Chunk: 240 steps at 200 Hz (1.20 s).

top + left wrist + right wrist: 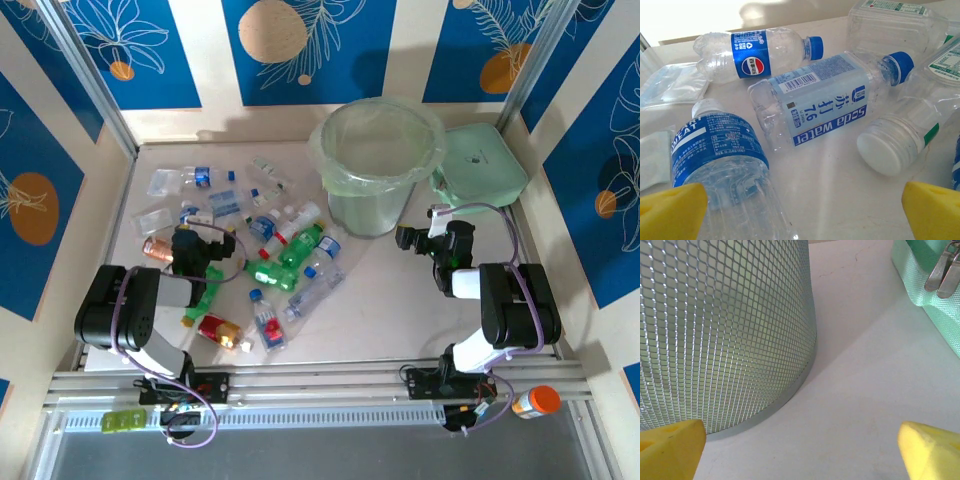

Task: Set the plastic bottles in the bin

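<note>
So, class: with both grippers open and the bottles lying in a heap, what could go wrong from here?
1. Under the left gripper the soda water bottle and its neighbours lie touching, so closing may catch two or shove one away.
2. Flat clear packets lie among them and could be picked by mistake.
3. The right gripper sits low beside the bin wall, with the green zippered case close; a careless swing might tip the bin.
</note>
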{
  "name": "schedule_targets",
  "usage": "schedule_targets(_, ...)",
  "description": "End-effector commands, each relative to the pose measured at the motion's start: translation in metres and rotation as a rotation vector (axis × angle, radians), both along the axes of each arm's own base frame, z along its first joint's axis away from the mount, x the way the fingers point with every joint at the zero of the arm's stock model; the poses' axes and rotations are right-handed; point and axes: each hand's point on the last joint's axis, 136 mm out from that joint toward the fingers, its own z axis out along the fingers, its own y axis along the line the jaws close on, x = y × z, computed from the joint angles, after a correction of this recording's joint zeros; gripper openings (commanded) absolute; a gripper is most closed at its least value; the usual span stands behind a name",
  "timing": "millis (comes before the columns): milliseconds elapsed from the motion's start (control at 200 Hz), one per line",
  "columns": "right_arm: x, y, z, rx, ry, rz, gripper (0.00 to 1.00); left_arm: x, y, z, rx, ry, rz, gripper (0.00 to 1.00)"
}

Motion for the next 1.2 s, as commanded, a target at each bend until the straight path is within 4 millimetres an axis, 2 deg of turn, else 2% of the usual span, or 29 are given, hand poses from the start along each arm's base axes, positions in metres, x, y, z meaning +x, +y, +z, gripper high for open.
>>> schedule_targets(0,0.006,0.001,0.016,0.011,-0.051,0.008,0.99,0.002,-0.003,0.007,-0.010,-0.022,-0.029,0.99)
schedule_targets(935,0.005,0.003,0.017,0.010,-0.053,0.022,0.99,0.002,-0.002,0.007,-0.013,-0.022,-0.023,0.99)
schedule_targets(1085,0.002,0.006,0.028,0.018,-0.065,0.043,0.99,0.002,0.000,0.014,0.007,-0.028,0.006,0.99)
schedule_targets(1195,-0.002,0.003,0.043,-0.017,-0.068,-0.006,0.99,-0.006,0.011,0.031,0.025,-0.065,0.082,0.99)
